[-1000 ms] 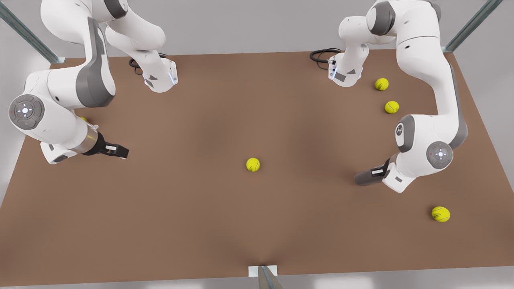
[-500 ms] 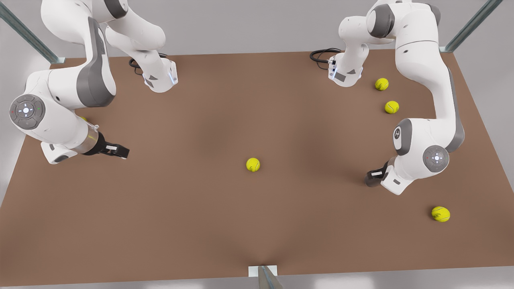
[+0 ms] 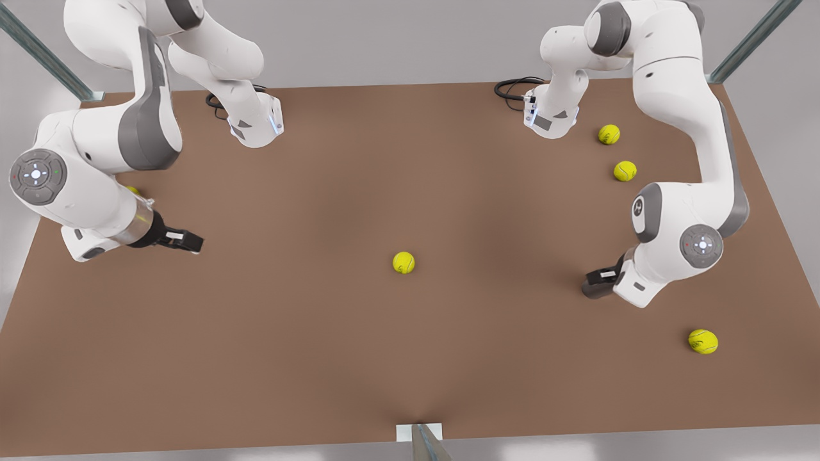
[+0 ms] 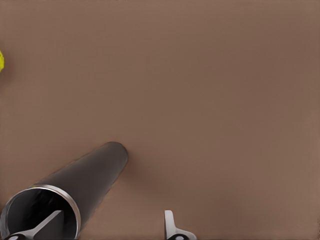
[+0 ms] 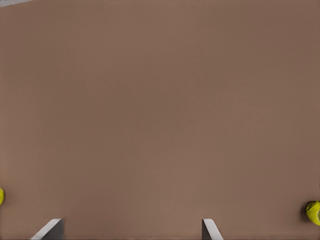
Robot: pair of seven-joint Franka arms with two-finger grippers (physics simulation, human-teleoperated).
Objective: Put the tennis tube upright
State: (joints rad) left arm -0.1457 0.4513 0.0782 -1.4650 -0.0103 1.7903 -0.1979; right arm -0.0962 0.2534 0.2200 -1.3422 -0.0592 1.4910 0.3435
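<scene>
The tennis tube [image 4: 95, 175] is a dark grey cylinder with a silver-rimmed hollow end. Its far end rests on the brown table and its open mouth points up toward my left wrist. In the front view the tennis tube [image 3: 590, 291] is a short grey stub under the left gripper [image 3: 602, 278] at the front view's right. The left gripper [image 4: 110, 225] is open: one fingertip [image 4: 50, 222] sits over the tube's mouth, the other stands apart from its wall. My right gripper [image 3: 192, 242] waits open low over the table at the front view's left, also seen as the right gripper [image 5: 130, 227].
Yellow-green tennis balls lie about: one mid-table [image 3: 403, 262], two near the far arm base [image 3: 608, 134] [image 3: 624, 170], one at the front right [image 3: 703, 340], one behind the right arm [image 3: 132, 189]. Arm bases [image 3: 256, 125] stand at the back. The table's [image 3: 410, 358] front left corner is bare.
The tube stuck out long toward the front view's left a second ago; now it looks short and steeper under the left gripper, which moved slightly. The right arm barely shifted.
</scene>
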